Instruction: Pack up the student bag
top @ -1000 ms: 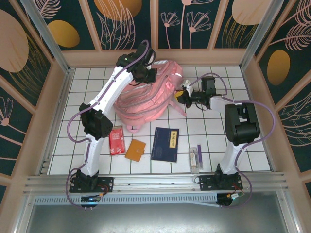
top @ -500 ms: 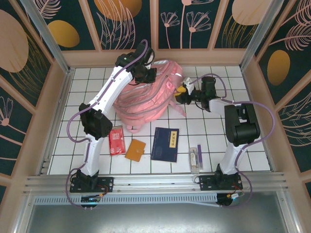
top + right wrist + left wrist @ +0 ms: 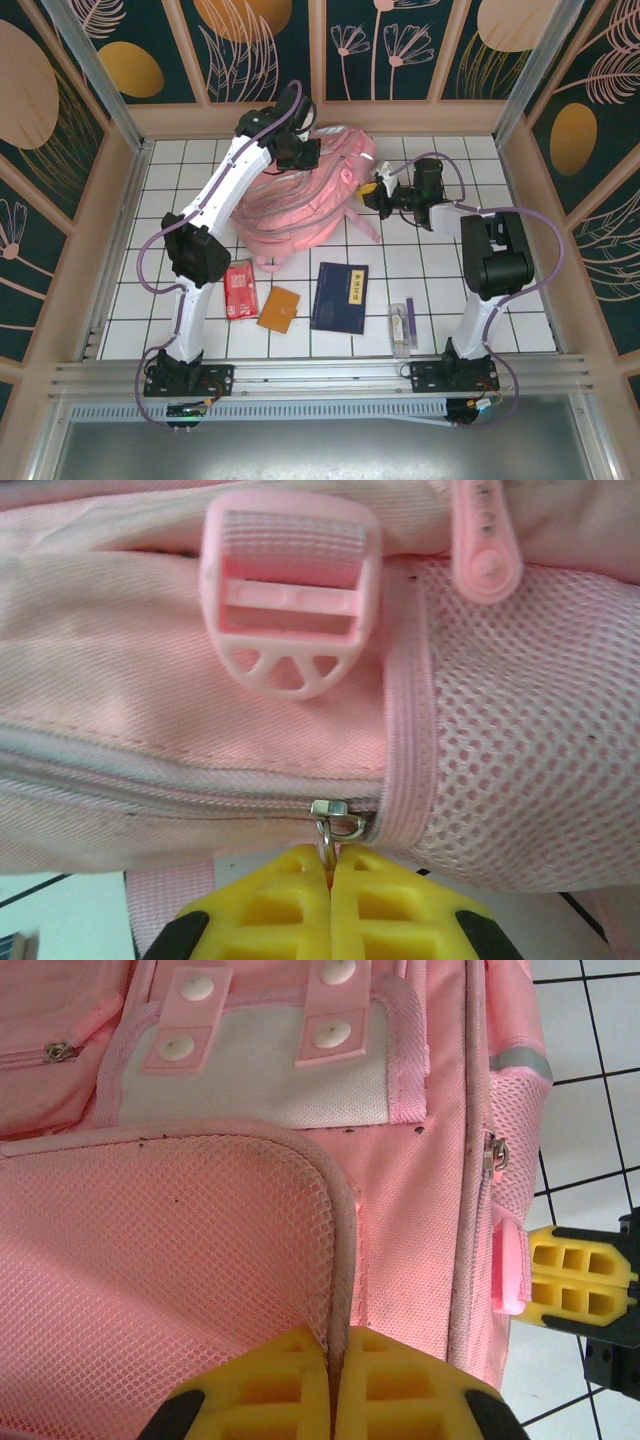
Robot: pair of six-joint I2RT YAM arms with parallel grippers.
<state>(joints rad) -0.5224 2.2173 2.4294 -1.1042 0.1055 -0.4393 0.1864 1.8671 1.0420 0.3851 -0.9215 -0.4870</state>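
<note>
Large soft pink fabric backpack [image 3: 300, 205] lies far-centre on the white tiled table [image 3: 440, 300]. Left gripper [image 3: 332, 1350] pinches its piped mesh edge [image 3: 345, 1230]. Right gripper [image 3: 331, 865] is clamped on the small metal zip pull [image 3: 333, 822]. Step, as judged: unzipping. Next move calls for drawing the pull along its track while the left braces the fabric.

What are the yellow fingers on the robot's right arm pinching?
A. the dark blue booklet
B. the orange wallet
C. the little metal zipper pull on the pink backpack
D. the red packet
C: in the right wrist view, the right gripper has its yellow fingers closed together on the metal zipper pull at the side of the pink backpack.
</note>
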